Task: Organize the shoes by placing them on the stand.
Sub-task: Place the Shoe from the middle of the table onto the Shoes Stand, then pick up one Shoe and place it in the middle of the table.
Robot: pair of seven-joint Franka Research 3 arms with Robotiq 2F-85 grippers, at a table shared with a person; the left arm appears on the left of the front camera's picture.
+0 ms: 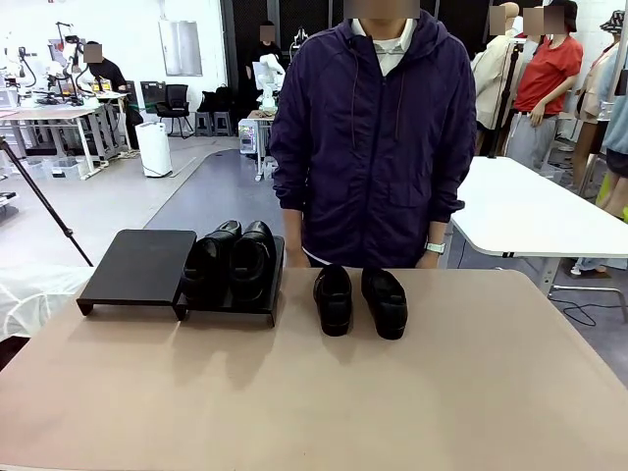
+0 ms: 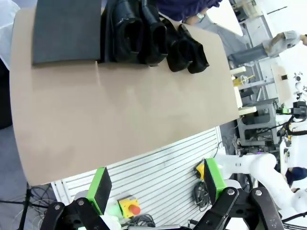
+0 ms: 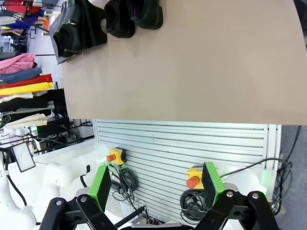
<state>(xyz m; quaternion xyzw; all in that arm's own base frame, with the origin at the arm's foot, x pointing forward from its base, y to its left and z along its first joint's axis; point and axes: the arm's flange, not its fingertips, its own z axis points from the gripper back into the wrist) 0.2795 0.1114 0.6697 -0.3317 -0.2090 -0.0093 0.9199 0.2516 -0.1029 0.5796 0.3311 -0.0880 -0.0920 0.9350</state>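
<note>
so, the beige table (image 1: 471,392) is the biggest thing here and takes up the whole near half of the front view. a person (image 1: 373,137) in a dark purple jacket stands right up against its far edge, about in the middle, arms down.

next the stand (image 1: 118,292), at the far left of the table. it's two low matte black platforms side by side, close enough that i can't tell if they touch. the left platform (image 1: 137,257) is bare on top. the right platform (image 1: 231,310) carries two of the shoes, shoe one (image 1: 211,263) and shoe two (image 1: 253,255), packed side by side and pretty much touching.

the other two sit on the bare table just right of the stand, near the far edge in front of the person. shoe three (image 1: 333,297) is on the left and shoe four (image 1: 385,302) on the right, with a small gap between them and a slightly bigger gap to the stand. all four are glossy black loafers. i can't really tell which way the toes point.

grippers last. the left gripper (image 2: 157,184) hangs back off the near side of the table over a white slatted panel (image 2: 158,160), green pads spread wide with nothing between them. the right gripper (image 3: 156,183) is the same deal, jaws wide apart, holding nothing, well away from the shoes.
</note>
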